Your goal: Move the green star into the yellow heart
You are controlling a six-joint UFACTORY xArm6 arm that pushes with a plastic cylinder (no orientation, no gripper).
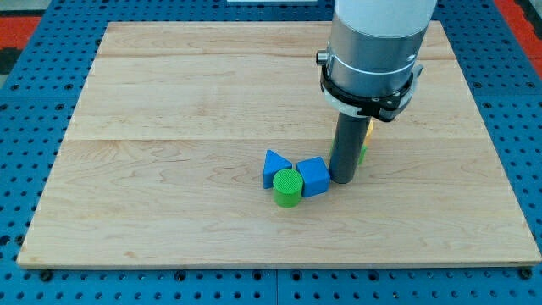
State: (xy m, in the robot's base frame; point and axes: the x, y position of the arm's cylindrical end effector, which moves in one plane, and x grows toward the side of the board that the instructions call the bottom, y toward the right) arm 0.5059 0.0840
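Note:
My tip (pixel 343 179) rests on the wooden board (pixel 169 127) right of centre. A green block (pixel 362 153), probably the green star, peeks out just behind the rod on its right side, mostly hidden. A yellow block (pixel 369 129), probably the yellow heart, shows as a sliver above the green one, also mostly hidden by the rod and arm. The two slivers look close together or touching. My tip touches or nearly touches the blue cube (pixel 313 176) on its left.
A blue triangle (pixel 275 166) and a green cylinder (pixel 287 187) sit with the blue cube in a cluster left of my tip. The board lies on a blue pegboard table (pixel 25 127).

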